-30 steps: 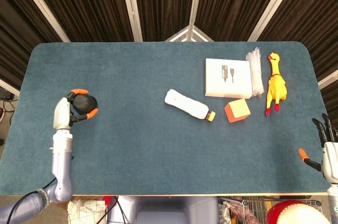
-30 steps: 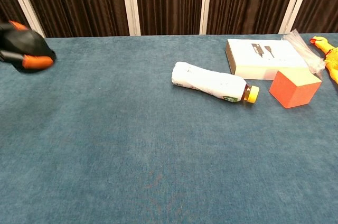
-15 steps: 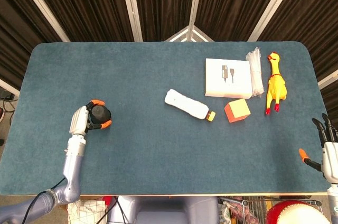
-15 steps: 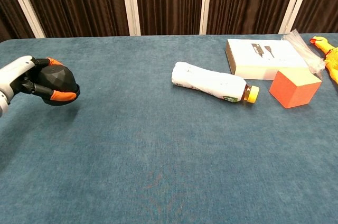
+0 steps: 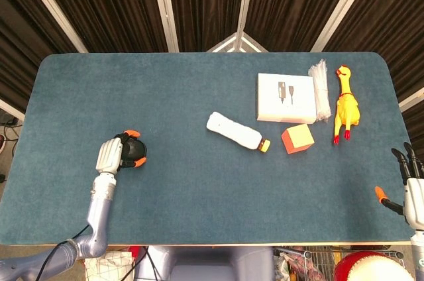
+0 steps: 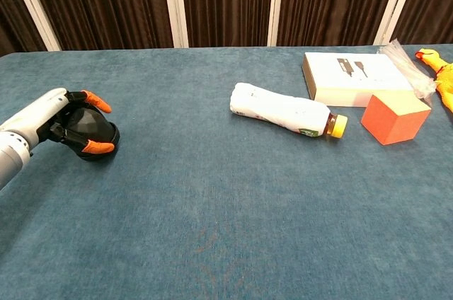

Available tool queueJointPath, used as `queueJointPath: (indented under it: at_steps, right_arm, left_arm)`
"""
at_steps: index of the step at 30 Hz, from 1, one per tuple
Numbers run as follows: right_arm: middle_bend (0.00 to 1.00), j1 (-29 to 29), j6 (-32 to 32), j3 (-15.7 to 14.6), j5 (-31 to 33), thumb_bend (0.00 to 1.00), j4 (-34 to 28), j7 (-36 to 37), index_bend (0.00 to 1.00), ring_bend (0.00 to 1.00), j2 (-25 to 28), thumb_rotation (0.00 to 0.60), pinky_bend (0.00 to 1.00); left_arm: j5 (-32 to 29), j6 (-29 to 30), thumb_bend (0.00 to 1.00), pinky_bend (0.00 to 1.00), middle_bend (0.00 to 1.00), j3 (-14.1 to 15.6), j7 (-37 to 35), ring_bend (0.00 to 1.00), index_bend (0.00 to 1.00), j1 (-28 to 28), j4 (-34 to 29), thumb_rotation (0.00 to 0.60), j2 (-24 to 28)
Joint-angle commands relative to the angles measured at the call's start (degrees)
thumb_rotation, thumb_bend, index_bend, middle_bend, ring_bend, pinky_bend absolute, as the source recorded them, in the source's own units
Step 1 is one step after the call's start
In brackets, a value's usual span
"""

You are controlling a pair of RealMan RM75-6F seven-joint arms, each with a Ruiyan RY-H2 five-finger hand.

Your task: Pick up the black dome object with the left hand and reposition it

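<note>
The black dome object (image 5: 135, 152) (image 6: 93, 131) sits low on the blue table (image 5: 199, 188) at its left, midway between front and back, seemingly touching the cloth. My left hand (image 5: 111, 156) (image 6: 58, 120) holds it from the left, orange fingertips (image 6: 98, 147) wrapped over its top and front. One fingertip is lifted slightly off the dome. My right hand (image 5: 409, 187) shows only in the head view, off the table's right edge, fingers spread, holding nothing.
A white bottle with an orange cap (image 5: 236, 132) (image 6: 283, 110) lies mid-table. Right of it are an orange cube (image 5: 297, 138) (image 6: 395, 117), a white box (image 5: 286, 97) (image 6: 354, 77), a plastic bag (image 5: 320, 89) and a yellow rubber chicken (image 5: 345, 104).
My left hand carried the dome rightward and towards the front edge, and lowered it to the table surface. The right hand has not moved.
</note>
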Motion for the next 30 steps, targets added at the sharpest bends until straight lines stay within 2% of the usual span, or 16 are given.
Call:
queueJointPath:
  at_steps: [1,5,10,16,19,24,28,30]
  right_arm:
    - [0.01,0.0,0.0,0.0,0.0,0.26,0.0,0.0,0.15,0.18,0.0,0.600,0.19]
    - [0.01,0.0,0.0,0.0,0.0,0.26,0.0,0.0,0.15,0.18,0.0,0.600,0.19]
    - [0.01,0.0,0.0,0.0,0.0,0.26,0.0,0.0,0.15,0.18,0.0,0.600,0.19]
    - [0.01,0.0,0.0,0.0,0.0,0.26,0.0,0.0,0.15,0.18,0.0,0.600,0.19]
    - [0.01,0.0,0.0,0.0,0.0,0.26,0.0,0.0,0.15,0.18,0.0,0.600,0.19]
    - [0.01,0.0,0.0,0.0,0.0,0.26,0.0,0.0,0.15,0.18,0.0,0.600,0.19]
    - [0.01,0.0,0.0,0.0,0.0,0.26,0.0,0.0,0.15,0.18,0.0,0.600,0.19]
    - [0.01,0.0,0.0,0.0,0.0,0.26,0.0,0.0,0.15,0.18,0.0,0.600,0.19]
  left_arm:
    - [0.0,-1.0,0.36,0.22,0.25,0.8,2.4,0.16,0.26,0.0,-0.9,0.600,1.1]
    - [-1.0,-2.1,0.30,0.12,0.08,1.2,5.8,0.01,0.13,0.2,-3.4,0.600,3.4]
    - [-1.1,-1.3,0.26,0.06,0.00,0.6,6.8,0.00,0.07,0.8,-6.9,0.600,6.1]
    - [0.7,0.5,0.24,0.06,0.01,0.5,6.1,0.00,0.07,1.7,-11.7,0.600,9.5]
    - [0.7,1.3,0.24,0.10,0.06,0.9,10.3,0.00,0.09,2.4,-16.6,0.600,14.1]
    - [-6.4,-1.3,0.24,0.13,0.09,0.7,21.0,0.00,0.10,1.8,-23.2,0.600,18.9]
    - [-13.1,-2.8,0.24,0.13,0.11,0.6,29.2,0.00,0.10,0.1,-26.5,0.600,20.5]
    - [-14.9,-2.8,0.24,0.13,0.11,0.6,31.1,0.00,0.10,-0.6,-27.0,0.600,20.3]
